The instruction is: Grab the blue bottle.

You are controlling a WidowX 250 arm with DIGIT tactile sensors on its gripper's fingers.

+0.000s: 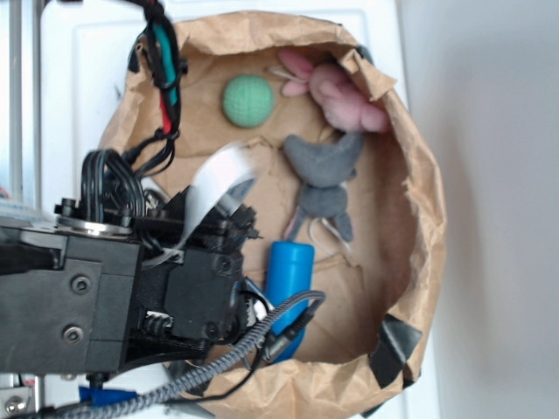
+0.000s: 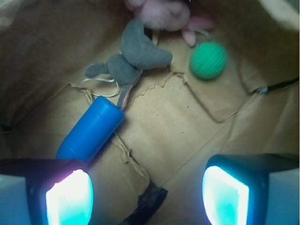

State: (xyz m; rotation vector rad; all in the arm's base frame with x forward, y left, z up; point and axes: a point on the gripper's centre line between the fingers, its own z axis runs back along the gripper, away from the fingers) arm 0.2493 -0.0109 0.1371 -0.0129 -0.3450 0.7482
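The blue bottle (image 2: 91,130) lies on its side on the brown paper floor, its flat end near the grey plush toy (image 2: 133,58). In the exterior view the blue bottle (image 1: 288,278) lies just right of the arm, its lower end hidden behind the arm and cable. My gripper (image 2: 147,194) is open and empty, jaws wide apart. The left fingertip (image 2: 69,199) sits just below the bottle's near end; the bottle is left of the gap, not between the jaws. The gripper itself is hidden by the arm in the exterior view.
A green knitted ball (image 2: 208,60) and a pink plush toy (image 2: 164,14) lie at the far side. Crumpled brown paper walls (image 1: 419,218) ring the floor. Black tape (image 2: 147,204) lies under the jaws. The grey toy (image 1: 325,170) sits beyond the bottle.
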